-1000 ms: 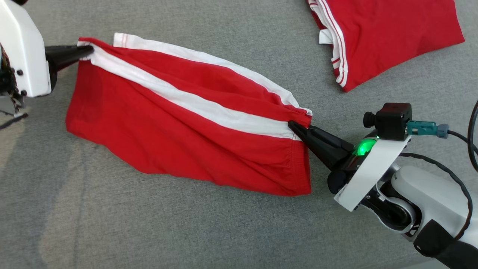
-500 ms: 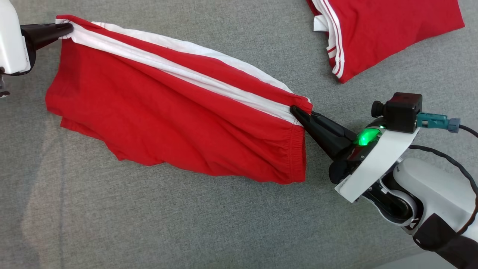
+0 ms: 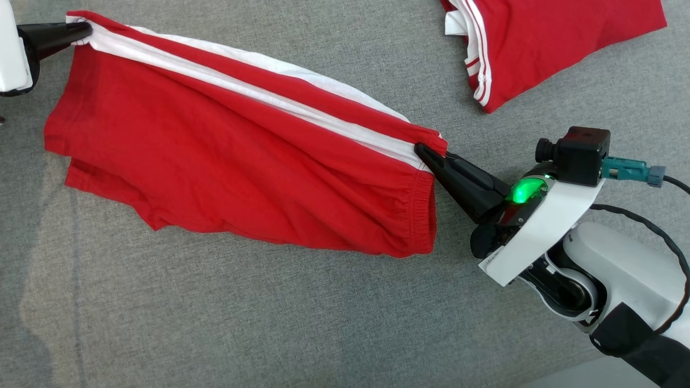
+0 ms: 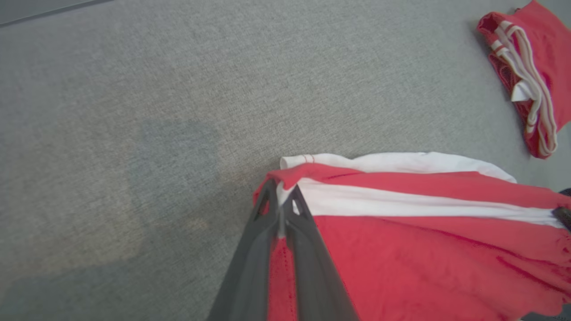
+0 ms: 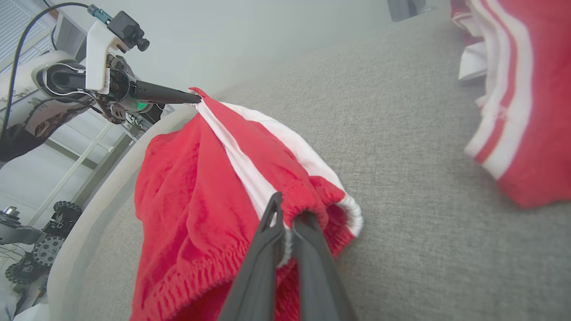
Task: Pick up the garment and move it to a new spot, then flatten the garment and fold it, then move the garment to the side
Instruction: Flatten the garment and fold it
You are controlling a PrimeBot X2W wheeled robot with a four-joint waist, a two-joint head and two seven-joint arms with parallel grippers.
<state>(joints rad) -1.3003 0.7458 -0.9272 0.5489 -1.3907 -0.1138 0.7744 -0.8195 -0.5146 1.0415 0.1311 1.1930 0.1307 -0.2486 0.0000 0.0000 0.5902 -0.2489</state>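
A red garment [image 3: 242, 156] with a broad white stripe along its top edge is stretched out between two robot grippers, over a grey fabric surface [image 3: 269, 323].

The left gripper [image 3: 86, 29] has its two dark fingers pressed together on one corner of the cloth, right where the white stripe meets the hem. In its own wrist view a thin fold of red and white fabric is caught between the fingertips, and the rest of the garment spreads away from them to the right.

The right gripper [image 3: 423, 151] pinches the opposite end – the gathered elastic waistband – with its fingers closed on the band just where the stripe ends. From its tips the stripe runs taut, straight across to the left gripper's tips. Below that line the red cloth sags in soft wrinkles; its lower part rests on the surface.

A green light [image 3: 525, 189] glows on the wrist just behind the right gripper's fingers.

A folded red garment [image 3: 550, 43] with thin white stripes lies on the surface beyond the right gripper, well apart from the held cloth.
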